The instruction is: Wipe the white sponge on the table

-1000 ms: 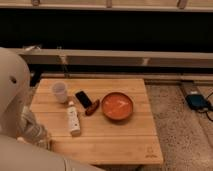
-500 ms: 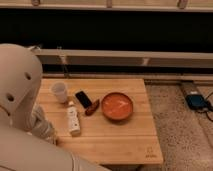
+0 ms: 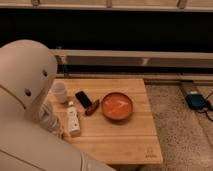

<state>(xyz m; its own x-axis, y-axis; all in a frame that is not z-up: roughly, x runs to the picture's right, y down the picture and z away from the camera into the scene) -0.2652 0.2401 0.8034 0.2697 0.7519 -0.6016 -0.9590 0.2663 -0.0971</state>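
Note:
The light wooden table (image 3: 127,137) stands in the middle of the camera view, with a small dark logo (image 3: 149,154) at its near right corner. I see no white sponge; it is hidden or out of view. My arm's large beige shell (image 3: 25,82) fills the left foreground and covers the table's left edge. The grey gripper shows at the left, near the white bottle.
On the table stand a white cup (image 3: 59,92), a white labelled bottle lying flat (image 3: 73,119), a black flat device (image 3: 83,98), a brown oblong object (image 3: 92,107) and an orange bowl (image 3: 117,106). A dark wall and rail run behind. A blue device (image 3: 195,100) lies on the floor at right.
My arm's shell has risen and swung right, and it covers more of the table's left side. The things on the table have not moved.

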